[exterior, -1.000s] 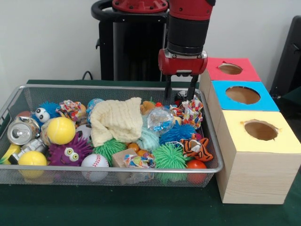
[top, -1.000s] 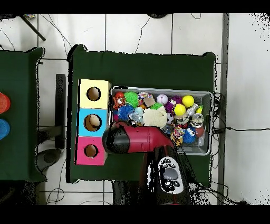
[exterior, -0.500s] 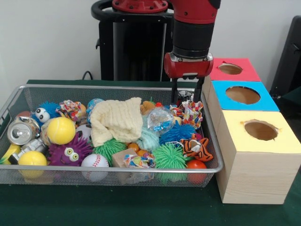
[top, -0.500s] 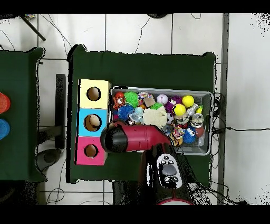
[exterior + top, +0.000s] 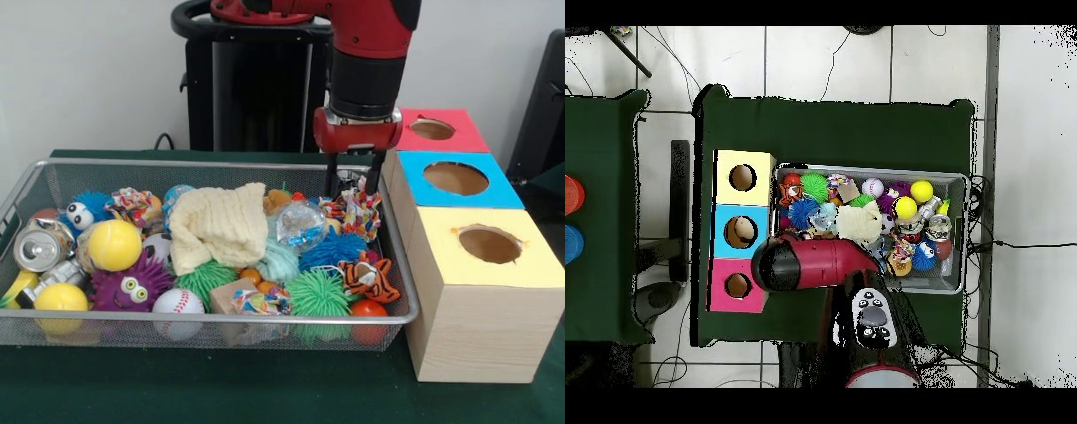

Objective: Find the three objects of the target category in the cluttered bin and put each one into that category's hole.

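Note:
A wire bin (image 5: 221,164) holds several toys under and around a cream cloth (image 5: 218,225). My gripper (image 5: 356,183) hangs at the bin's near left corner, just above a multicoloured rope toy (image 5: 357,210), with its fingers apart and nothing clearly held. Beside the bin stand three boxes with round holes: red (image 5: 433,130), blue (image 5: 455,179) and yellow (image 5: 488,245). In the overhead view the red arm (image 5: 815,265) hides the gripper, reaching over the bin's edge (image 5: 960,180) next to the blue box (image 5: 740,232).
The bin also holds a tiger toy (image 5: 369,276), a green spiky ball (image 5: 318,294), a baseball (image 5: 177,303), a yellow ball (image 5: 114,245), a purple spiky toy (image 5: 132,284) and a can (image 5: 37,247). The red box's wall stands close to the gripper's left.
The gripper has moved left and lower, still at the bin's near left corner over the rope toy. The toys have not shifted.

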Controlling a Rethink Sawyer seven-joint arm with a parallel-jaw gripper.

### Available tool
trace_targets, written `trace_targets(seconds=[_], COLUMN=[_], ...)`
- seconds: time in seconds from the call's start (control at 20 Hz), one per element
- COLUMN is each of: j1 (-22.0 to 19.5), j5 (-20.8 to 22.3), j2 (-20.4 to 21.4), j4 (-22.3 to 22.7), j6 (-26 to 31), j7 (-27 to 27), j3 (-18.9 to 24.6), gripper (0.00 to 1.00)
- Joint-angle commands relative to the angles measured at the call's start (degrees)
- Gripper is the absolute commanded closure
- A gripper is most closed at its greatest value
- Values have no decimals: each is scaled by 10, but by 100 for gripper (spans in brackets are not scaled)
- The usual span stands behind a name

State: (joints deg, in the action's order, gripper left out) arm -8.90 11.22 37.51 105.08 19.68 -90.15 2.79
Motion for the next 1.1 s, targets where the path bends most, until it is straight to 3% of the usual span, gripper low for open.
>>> trace_targets(seconds=[0.05, 0.4, 1.1], j1=[0, 2, 4], j5=[29, 25, -1], j2=[-52, -99, -92], j4=[-31, -61, -47], j6=[-20, -51, -40], j7=[-60, -70, -84], j3=[-5, -18, -26], gripper=[0, 0, 0])
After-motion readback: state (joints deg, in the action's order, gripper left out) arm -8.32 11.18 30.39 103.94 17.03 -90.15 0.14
